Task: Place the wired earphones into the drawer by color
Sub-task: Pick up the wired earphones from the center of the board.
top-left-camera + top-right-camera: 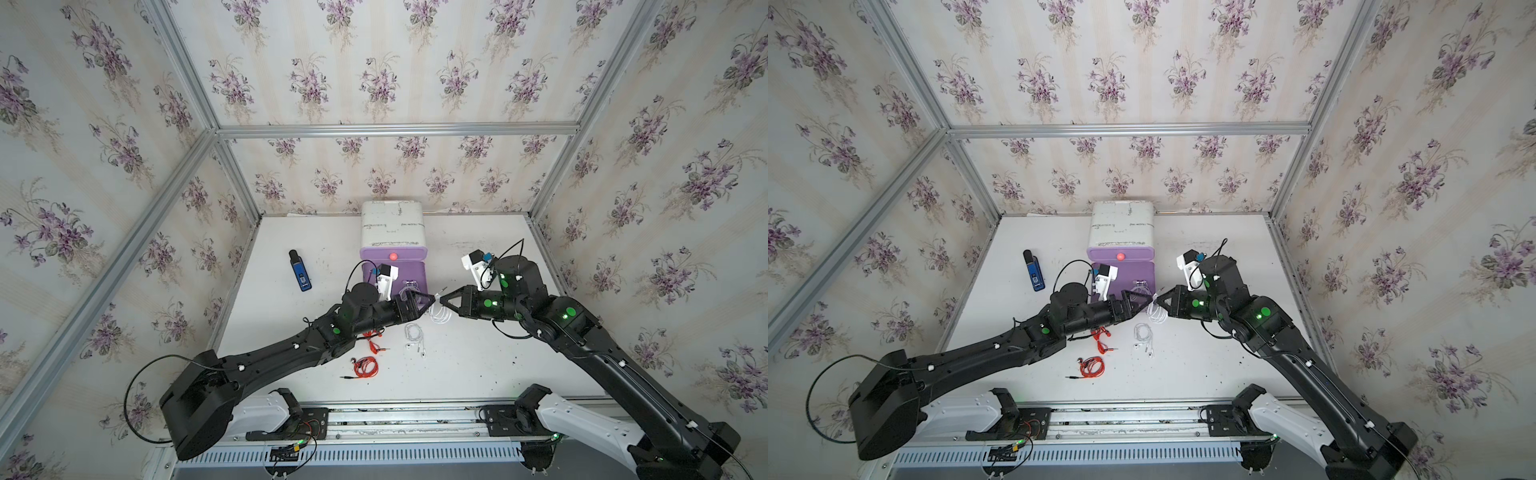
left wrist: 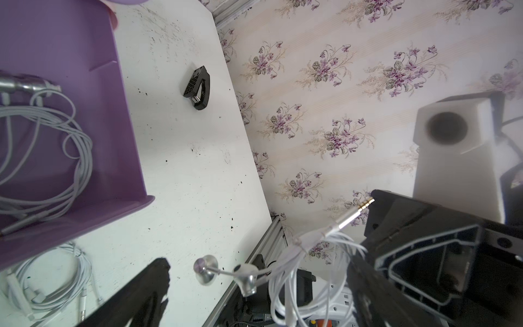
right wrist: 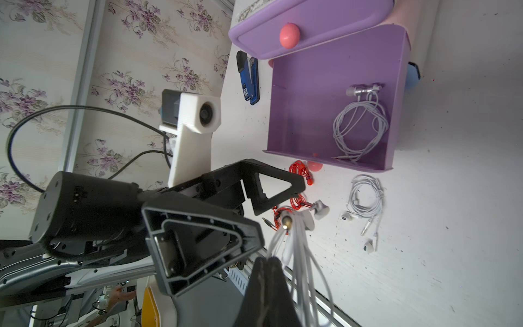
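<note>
My right gripper (image 3: 267,259) is shut on a coil of white wired earphones (image 1: 440,313), which hangs above the table just in front of the open purple drawer (image 1: 419,270). My left gripper (image 1: 432,300) is open, its fingers either side of the dangling coil (image 2: 300,271). Another white set (image 3: 359,133) lies inside the drawer. A third white set (image 1: 415,338) lies on the table in front. Two red sets (image 1: 368,368) (image 1: 374,341) lie near the left arm, one partly under it.
The white drawer unit (image 1: 390,224) stands at the back; its upper purple drawer with a red knob (image 1: 393,256) is closed. A blue-and-black gadget (image 1: 300,271) lies left of it. A small black part (image 2: 197,87) lies right of the drawer. Walls with aluminium rails enclose the table.
</note>
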Action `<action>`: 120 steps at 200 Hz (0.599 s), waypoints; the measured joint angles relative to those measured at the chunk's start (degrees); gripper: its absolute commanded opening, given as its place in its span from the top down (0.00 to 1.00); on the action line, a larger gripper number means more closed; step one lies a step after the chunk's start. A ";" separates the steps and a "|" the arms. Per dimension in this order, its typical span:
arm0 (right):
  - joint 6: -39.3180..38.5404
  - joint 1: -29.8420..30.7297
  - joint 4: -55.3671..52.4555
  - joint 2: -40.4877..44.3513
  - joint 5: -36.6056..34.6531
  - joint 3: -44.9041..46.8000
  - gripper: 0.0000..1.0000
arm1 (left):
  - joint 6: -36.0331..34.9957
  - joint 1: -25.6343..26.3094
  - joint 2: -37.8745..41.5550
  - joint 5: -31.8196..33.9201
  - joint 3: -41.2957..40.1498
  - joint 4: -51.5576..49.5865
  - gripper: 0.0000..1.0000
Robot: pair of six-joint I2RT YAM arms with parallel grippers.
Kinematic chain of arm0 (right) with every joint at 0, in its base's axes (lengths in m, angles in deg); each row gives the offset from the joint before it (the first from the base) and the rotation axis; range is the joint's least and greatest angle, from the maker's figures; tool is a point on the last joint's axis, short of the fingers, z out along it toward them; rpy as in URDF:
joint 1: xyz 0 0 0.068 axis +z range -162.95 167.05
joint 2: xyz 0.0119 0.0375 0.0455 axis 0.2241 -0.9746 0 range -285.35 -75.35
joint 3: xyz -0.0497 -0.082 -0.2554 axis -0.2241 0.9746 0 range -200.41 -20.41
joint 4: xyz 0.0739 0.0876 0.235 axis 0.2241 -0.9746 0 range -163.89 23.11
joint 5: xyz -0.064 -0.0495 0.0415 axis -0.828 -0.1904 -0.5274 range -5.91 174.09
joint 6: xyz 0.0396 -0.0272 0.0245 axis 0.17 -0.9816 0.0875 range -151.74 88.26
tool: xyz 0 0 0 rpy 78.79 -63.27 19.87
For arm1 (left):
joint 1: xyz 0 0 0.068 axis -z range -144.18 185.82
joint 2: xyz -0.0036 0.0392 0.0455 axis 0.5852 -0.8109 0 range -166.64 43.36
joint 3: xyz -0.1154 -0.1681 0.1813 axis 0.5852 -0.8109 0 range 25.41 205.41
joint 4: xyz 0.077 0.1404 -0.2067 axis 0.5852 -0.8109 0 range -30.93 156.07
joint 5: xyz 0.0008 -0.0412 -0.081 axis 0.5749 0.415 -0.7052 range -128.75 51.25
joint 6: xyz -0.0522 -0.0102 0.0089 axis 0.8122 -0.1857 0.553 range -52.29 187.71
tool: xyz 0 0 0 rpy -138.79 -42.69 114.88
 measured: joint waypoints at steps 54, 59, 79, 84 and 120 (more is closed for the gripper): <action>0.28 -0.11 -0.13 0.17 1.25 -0.24 1.00 | -2.97 -0.07 -3.54 -2.73 3.08 0.66 0.00; 0.28 -0.09 -0.09 0.17 1.25 -0.24 1.00 | -3.13 -0.07 -3.74 -3.04 3.06 0.85 0.01; 0.26 -0.09 -0.13 0.09 1.22 -0.24 1.00 | -3.37 -0.02 -4.11 -3.98 2.51 2.03 0.01; 0.24 -0.09 -0.13 0.04 1.20 -0.26 1.00 | -3.37 0.00 -4.13 -4.15 2.34 2.25 0.02; 0.22 -0.20 -0.17 -0.28 0.96 -0.76 1.00 | -3.32 0.02 -3.41 -5.05 0.42 3.52 0.02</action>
